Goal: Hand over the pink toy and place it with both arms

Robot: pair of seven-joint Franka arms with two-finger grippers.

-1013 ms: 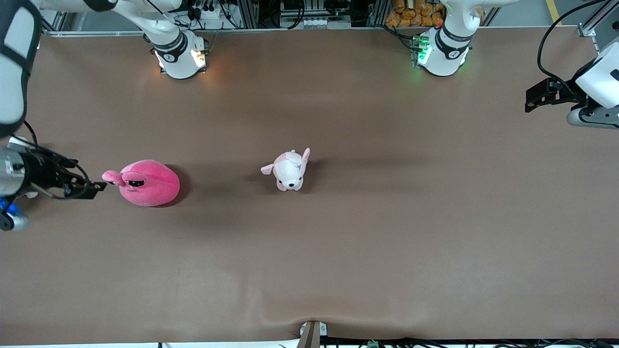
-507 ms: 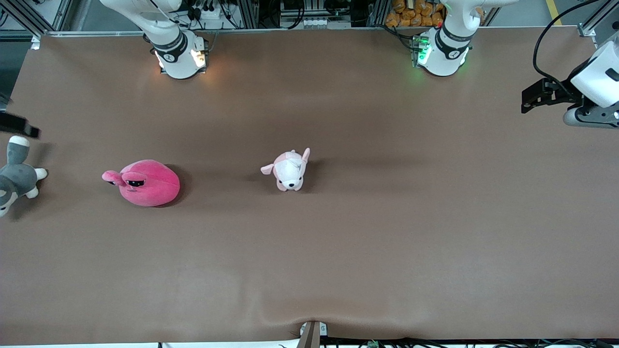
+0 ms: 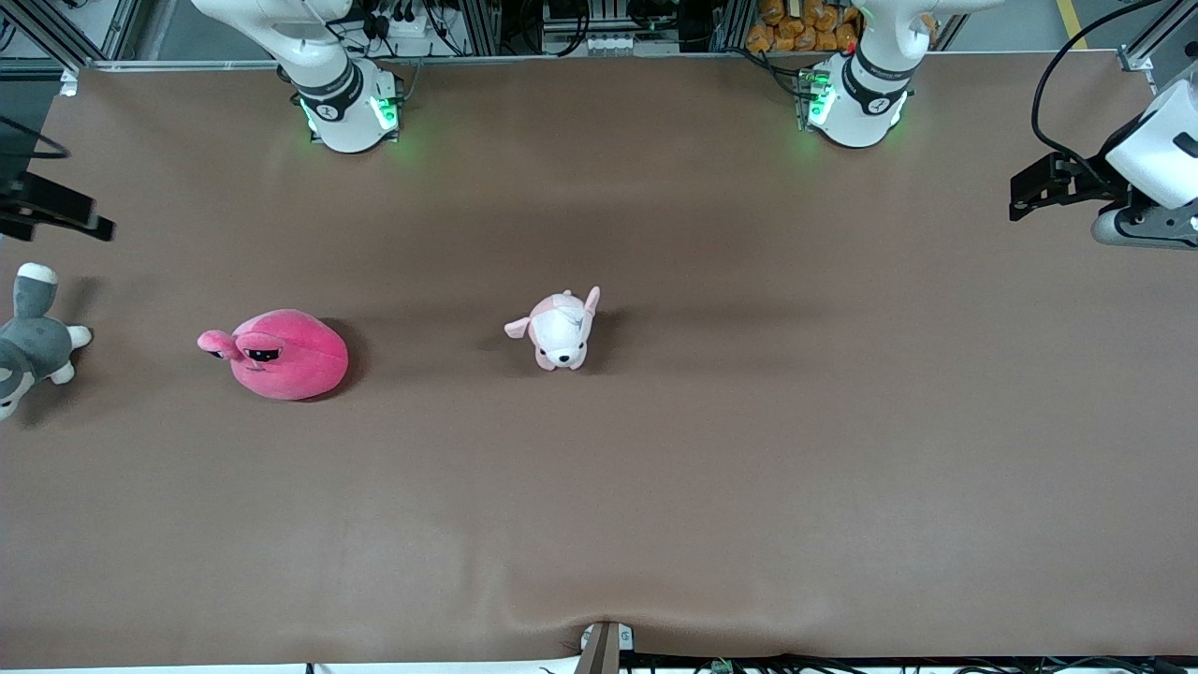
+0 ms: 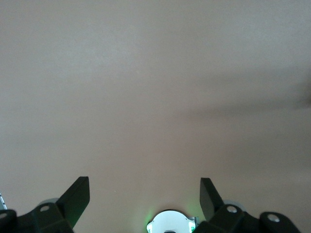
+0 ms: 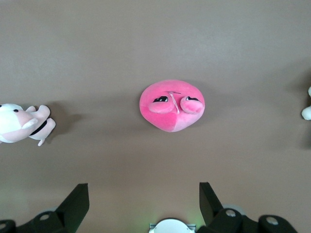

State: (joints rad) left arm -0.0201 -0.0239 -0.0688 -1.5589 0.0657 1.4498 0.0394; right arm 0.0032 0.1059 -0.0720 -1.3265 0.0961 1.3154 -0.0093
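A wide worktop covered in matte brown sheet fills the front view, smooth apart from a soft wrinkle at the middle of its near edge. Along the far edge stand the two white arm bases, each glowing green, with aluminium framing, cables and a heap of orange-brown items past that edge.

The pink toy lies on the worktop toward the right arm's end, about midway between the far and near edges. It is a rounded hot-pink plush dome with a soft nap, two stubby nubs and black eye marks. In the right wrist view it sits in the open, nothing touching it.

The pale pink-and-white plush puppy lies near the worktop's centre, well apart from the pink toy. A grey-and-white plush animal lies at the edge at the right arm's end, partly cut off.

The right gripper hangs high over the pink toy, its black fingers spread wide and holding nothing. In the front view only a dark piece of it shows at the corner by the far edge.

The left gripper waits over bare brown surface at the left arm's end, fingers spread wide and empty; the front view shows it near that edge.
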